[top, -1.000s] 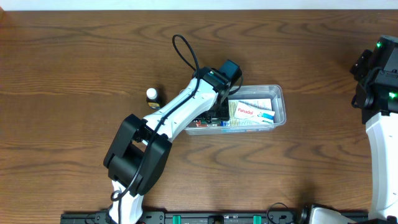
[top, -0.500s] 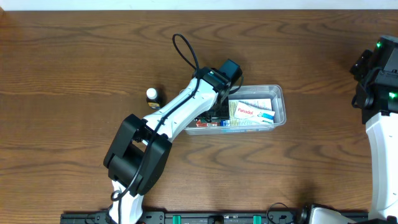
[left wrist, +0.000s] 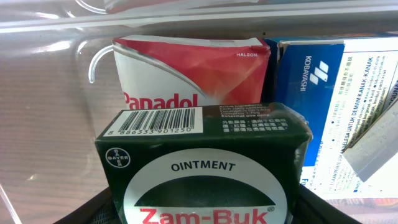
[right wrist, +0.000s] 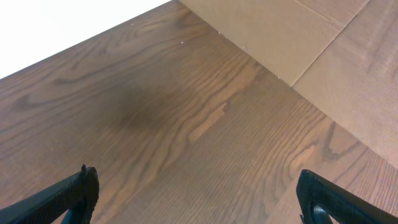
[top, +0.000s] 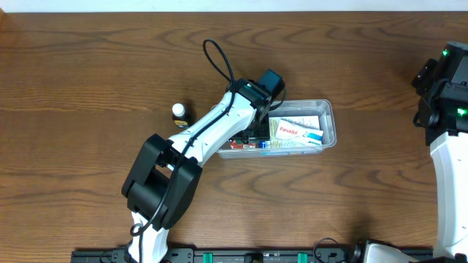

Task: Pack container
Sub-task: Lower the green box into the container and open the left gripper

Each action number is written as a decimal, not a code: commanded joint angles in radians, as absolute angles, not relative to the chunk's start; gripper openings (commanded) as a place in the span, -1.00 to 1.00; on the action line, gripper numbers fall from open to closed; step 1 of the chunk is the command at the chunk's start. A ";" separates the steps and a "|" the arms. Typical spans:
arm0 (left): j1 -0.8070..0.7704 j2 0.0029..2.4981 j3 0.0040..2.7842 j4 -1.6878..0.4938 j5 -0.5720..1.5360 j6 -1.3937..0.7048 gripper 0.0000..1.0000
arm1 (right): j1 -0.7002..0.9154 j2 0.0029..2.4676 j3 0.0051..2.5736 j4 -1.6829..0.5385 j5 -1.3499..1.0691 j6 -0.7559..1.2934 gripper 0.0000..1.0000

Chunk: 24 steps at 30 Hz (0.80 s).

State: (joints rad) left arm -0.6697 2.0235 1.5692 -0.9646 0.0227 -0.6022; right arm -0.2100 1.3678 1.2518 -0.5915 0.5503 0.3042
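The clear plastic container (top: 330,124) lies at the table's middle, and its wall shows in the left wrist view (left wrist: 50,93). Inside it are a red and white Panadol box (top: 291,131), also in the left wrist view (left wrist: 193,71), and a blue and white box (left wrist: 305,93). My left gripper (left wrist: 199,214) is inside the container's left end, part open around a dark green Zam-Buk ointment box (left wrist: 205,155), a finger on each side. In the overhead view the wrist (top: 256,109) hides it. My right gripper (right wrist: 199,193) is open and empty above bare wood.
A small bottle with a white cap (top: 178,113) stands on the table left of the container, close beside the left arm. The right arm (top: 446,88) is at the far right edge. Brown cardboard (right wrist: 311,37) lies beyond the table in the right wrist view.
A red box edge has come into sight at the container's left front wall under the left wrist. Nothing has visibly moved in the last half second. The right arm is still.
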 commanded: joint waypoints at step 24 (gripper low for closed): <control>-0.671 2.021 1.581 -0.982 0.008 -0.569 0.68 | -0.216 1.371 1.252 -0.595 0.564 0.318 0.98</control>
State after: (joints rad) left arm -0.6697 2.0235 1.5692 -0.9722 0.0219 -0.5945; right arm -0.2100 1.3678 1.2518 -0.5938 0.5503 0.3042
